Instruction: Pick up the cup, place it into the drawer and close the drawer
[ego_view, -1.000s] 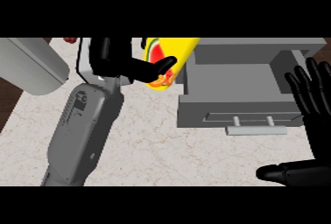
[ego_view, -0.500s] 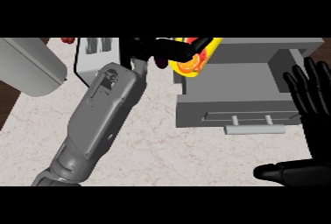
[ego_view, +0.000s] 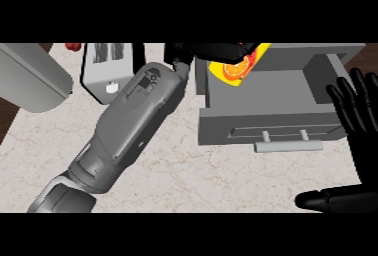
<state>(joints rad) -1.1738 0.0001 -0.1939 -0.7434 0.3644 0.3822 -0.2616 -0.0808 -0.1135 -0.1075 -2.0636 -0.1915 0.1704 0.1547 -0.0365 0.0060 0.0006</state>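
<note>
A: What lies nearest the viewer?
B: At the lower right, the right hand (ego_view: 362, 135) rests with its fingers straight and pointing up along the right edge; its thumb lies across the bottom right corner. It holds nothing. At the lower left, the grey left forearm (ego_view: 122, 130) comes in and slants up toward the middle of the top edge, over the pale marbled bench (ego_view: 192, 175).

A: And past that?
B: A grey drawer (ego_view: 273, 95) stands pulled open at the right, its front panel and bar handle (ego_view: 289, 146) facing the viewer, just left of the right hand.

A: Where is the cup?
B: At the far left corner of the open drawer. The yellow cup (ego_view: 238, 69) with orange and red markings is tilted, and the black left hand (ego_view: 210, 50) is curled round its upper end, grasping it. Whether its base touches the drawer floor, I cannot tell.

A: Anything else far off?
B: On the left a rounded grey appliance (ego_view: 29, 75), beside it a light slotted device (ego_view: 111, 67), and a small red object (ego_view: 73, 46) at the top edge.
</note>
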